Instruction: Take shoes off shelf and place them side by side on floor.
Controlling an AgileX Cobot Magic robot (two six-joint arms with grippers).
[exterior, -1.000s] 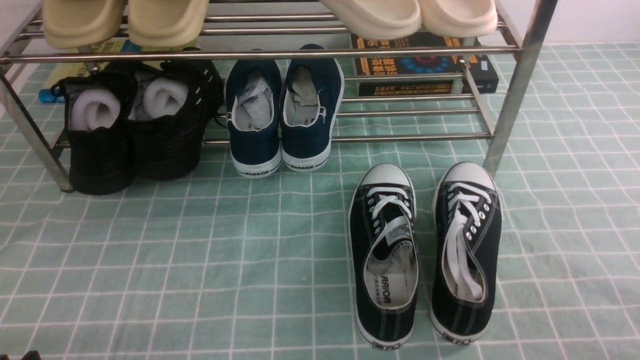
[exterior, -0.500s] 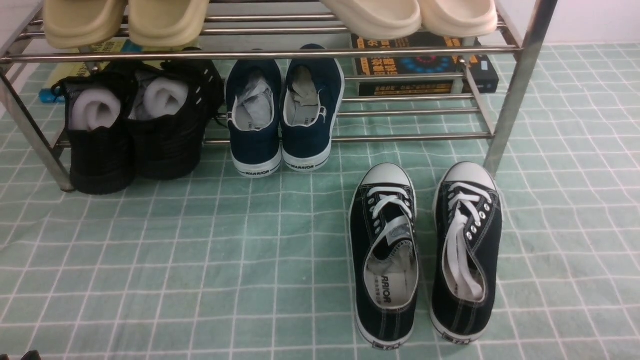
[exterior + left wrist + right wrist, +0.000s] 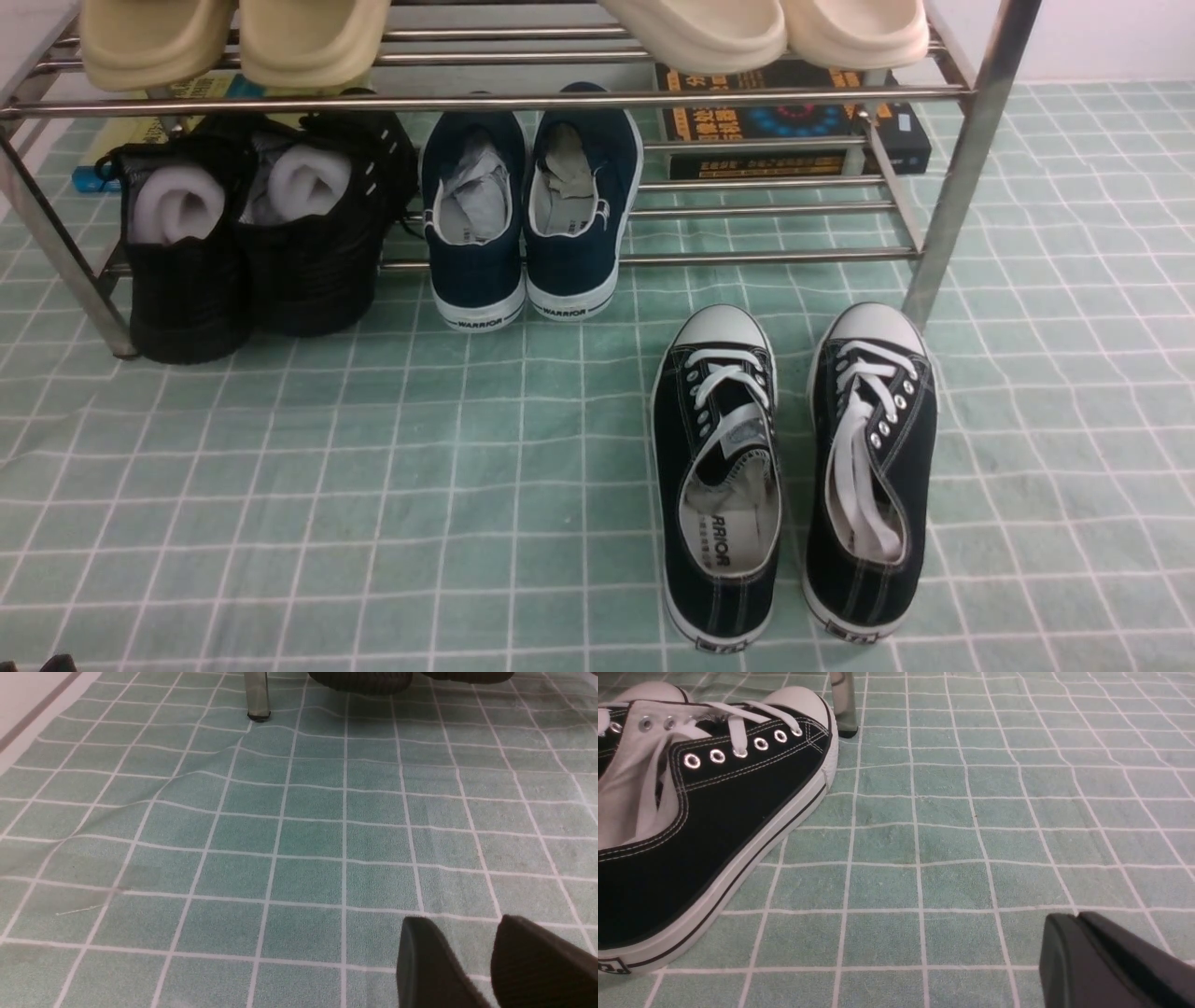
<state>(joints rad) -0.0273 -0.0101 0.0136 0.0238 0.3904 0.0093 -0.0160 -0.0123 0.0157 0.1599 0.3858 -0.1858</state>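
Green cloth floor (image 3: 280,835) is lying wrinkled far to the left of the shelf's right leg (image 3: 962,168). The left hand (image 3: 460,933) is hovering low over it, fingers a little apart and carrying nothing. A low sweep from there is risking a drag on the cloth, and a tugged cloth would be shifting everything resting on it.

Nearer the leg, on the lower tier of the shelf (image 3: 485,101), mesh shoes (image 3: 252,252) and navy sneakers (image 3: 523,224) are sitting with heels jutting past the front rod. A knock to the shelf could be tipping them off.

Just left of the leg, the left shoe (image 3: 717,467) and right shoe (image 3: 873,457) are standing on the floor side by side, toes toward the shelf, with a narrow strip of floor showing between them. The task is therefore looking done. The right shoe's toe cap is sitting just beside the foot of the leg; whether it is touching, I cannot tell.

Back from the leg, seemingly on that shoe's outer side, the right hand (image 3: 1073,917) is hanging near the floor, fingers looking pressed together and gripping nothing. The chief danger, I am judging, is lying here. A retreat swinging toward the shoe would be nudging its heel and skewing the pair, or snagging a loose lace. Lifting straight up is looking safer.
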